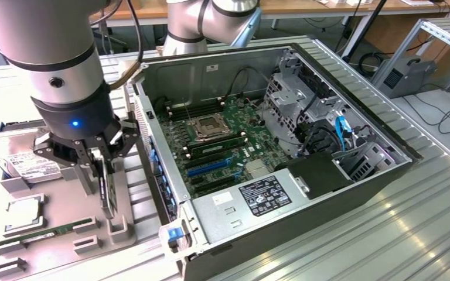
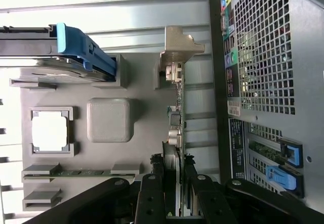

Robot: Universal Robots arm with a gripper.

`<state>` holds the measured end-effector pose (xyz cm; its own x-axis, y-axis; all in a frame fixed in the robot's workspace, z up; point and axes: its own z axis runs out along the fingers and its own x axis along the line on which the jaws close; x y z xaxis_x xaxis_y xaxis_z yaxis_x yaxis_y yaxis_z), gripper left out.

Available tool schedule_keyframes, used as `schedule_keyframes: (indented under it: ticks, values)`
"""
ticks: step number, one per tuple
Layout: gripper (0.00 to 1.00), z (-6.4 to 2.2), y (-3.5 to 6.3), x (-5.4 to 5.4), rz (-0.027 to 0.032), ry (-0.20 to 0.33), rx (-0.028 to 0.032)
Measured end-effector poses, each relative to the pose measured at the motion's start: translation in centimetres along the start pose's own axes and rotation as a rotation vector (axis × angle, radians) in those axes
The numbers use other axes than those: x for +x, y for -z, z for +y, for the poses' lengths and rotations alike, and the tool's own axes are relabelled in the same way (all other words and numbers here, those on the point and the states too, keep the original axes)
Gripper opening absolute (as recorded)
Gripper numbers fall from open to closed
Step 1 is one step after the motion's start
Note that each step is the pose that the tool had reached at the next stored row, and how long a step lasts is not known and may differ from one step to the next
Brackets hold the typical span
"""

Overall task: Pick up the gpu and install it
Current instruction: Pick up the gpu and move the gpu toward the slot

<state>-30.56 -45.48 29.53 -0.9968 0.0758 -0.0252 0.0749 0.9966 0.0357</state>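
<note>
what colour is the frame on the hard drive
Blue. The hard drive's frame shows best in the wrist view.

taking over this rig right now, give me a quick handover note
Gripper: closed on the gpu, a finger on each face.
Gpu: held above the grey holder tray, beside the open pc case; lifted out.
Done: approach, grasp and lift.
Left: the carry to the case and the install.
</note>
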Motion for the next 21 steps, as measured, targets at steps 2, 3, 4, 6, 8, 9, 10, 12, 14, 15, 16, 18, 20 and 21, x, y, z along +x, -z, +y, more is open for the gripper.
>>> schedule_keyframes:
  ticks: [2,3,4,6,8,9,10,12,14,15,16,18,20,21]
  values:
    - [0.26,0.01,0.29,0.0,0.0001,0.000,0.0000]
    - [0.26,0.02,0.48,0.0,0.0000,0.000,0.0000]
    - [0.26,0.02,0.58,0.0,0.0000,0.000,0.0000]
    - [0.26,0.02,0.68,0.0,0.0000,0.000,0.0000]
    - [0.26,0.03,0.79,0.0,0.0000,0.000,0.0000]
    - [0.26,0.03,0.85,0.0,0.0001,0.000,0.0001]
    - [0.26,0.03,0.95,0.0,0.0001,0.000,0.0000]
    - [0.26,0.04,1.04,0.0,0.0000,0.000,-0.0001]
    - [0.26,0.04,1.09,0.0,0.0000,0.000,0.0000]
    - [0.26,0.05,1.52,0.0,0.0000,0.000,0.0000]
    - [0.26,0.09,2.42,-0.1,0.0000,0.000,0.0000]
    - [0.26,0.09,2.45,-0.1,0.0000,0.000,0.0000]
    - [0.26,0.09,2.49,-0.1,0.0000,0.000,0.0000]
    - [0.26,0.09,2.59,-0.1,0.0000,0.000,0.0000]
